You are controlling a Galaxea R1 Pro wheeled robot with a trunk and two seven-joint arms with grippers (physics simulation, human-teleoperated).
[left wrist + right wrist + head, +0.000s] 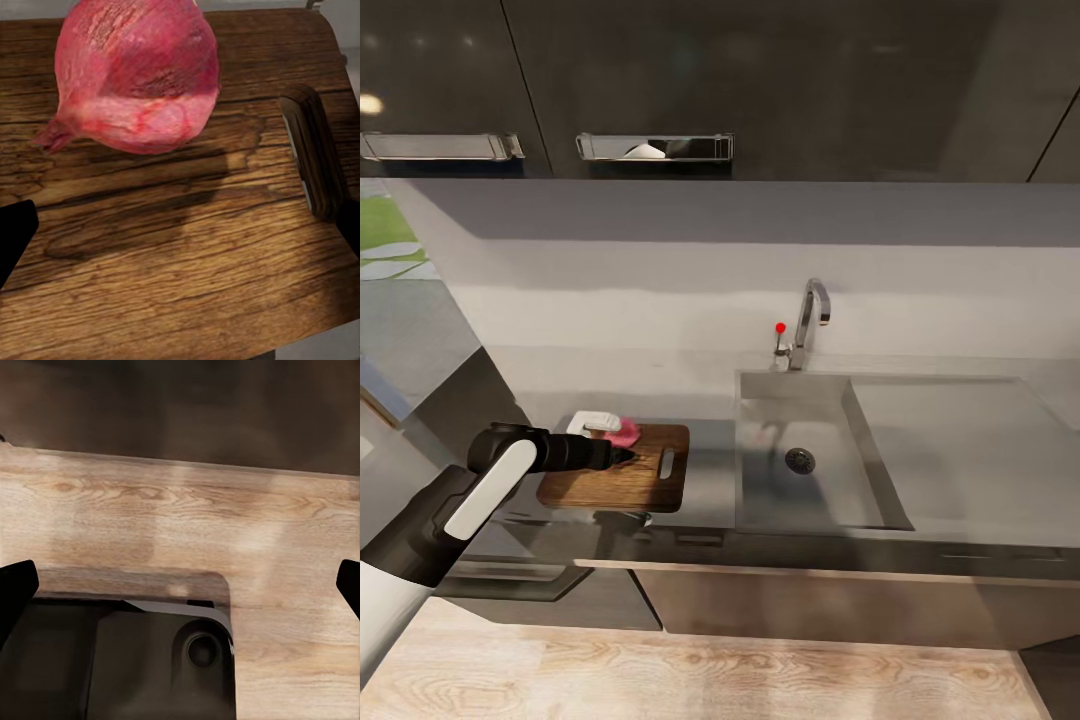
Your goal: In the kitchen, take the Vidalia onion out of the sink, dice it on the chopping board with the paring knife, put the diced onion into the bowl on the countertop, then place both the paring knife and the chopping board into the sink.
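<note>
While one onion [139, 79] sits on one chopping board [180, 255], both hands (left [180, 232], right [180, 585]) gape.

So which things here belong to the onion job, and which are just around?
Job: onion, chopping board, bowl, sink, countertop, left claw.
Around: tap, upper cabinets, wood floor.

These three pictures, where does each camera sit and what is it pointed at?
Head view: from the robot's head, looking down at the counter, sink and chopping board; its left arm reaches over the board.
Left wrist view: on the left arm, close above the board and onion; dark tips of the left pincer at the edges.
Right wrist view: on the right arm, facing the wooden floor; right pincer tips at the edges.
Head and left wrist views share board and onion.
</note>
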